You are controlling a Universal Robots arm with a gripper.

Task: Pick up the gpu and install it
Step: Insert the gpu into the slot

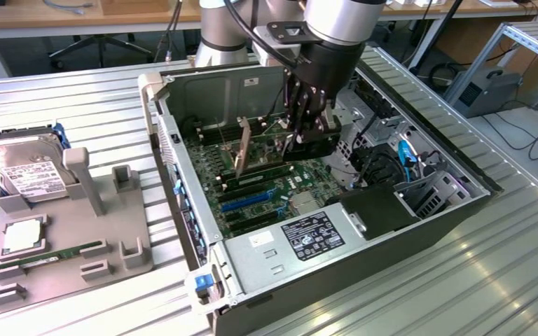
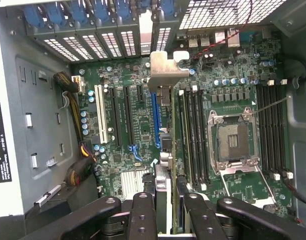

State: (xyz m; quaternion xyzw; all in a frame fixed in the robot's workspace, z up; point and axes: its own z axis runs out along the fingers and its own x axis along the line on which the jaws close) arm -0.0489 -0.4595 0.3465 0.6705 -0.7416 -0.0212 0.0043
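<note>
Exterior view, item one: an open grey steel tower computer case (image 1: 456,210) lying on its side on a ribbed metal bench, so its green motherboard (image 1: 250,199) faces up for access from above. Item two: the black multi-fingered gripper (image 1: 305,145) on the silver arm, reaching down inside the case, clamped on the gpu (image 1: 267,145). This is a thin card with a green-and-dark board and a narrow silver bracket (image 1: 243,155) at one end, held on edge above the middle of the case floor. Wrist view, same items: the gripper (image 2: 165,200) pinches the card by its upper edge, a finger (image 2: 143,215) on each face. This leaves the connector edge free and pointing down at the motherboard (image 2: 138,150). The card hangs lined up along the long blue expansion slot (image 2: 154,120), and its bracket (image 2: 165,67) points toward the case's rear wall of vented slot covers (image 2: 100,42), apparently so that it meets an opening there. Whether the edge has entered the slot cannot be told. Item three: a bare silver processor socket (image 2: 232,142) beside the card. Item four, outside the case on the exterior view's left: a grey moulded parts tray (image 1: 73,269) bearing a boxy silver hard drive (image 1: 26,171) and a slim green memory stick (image 1: 50,257), both untouched.
</note>
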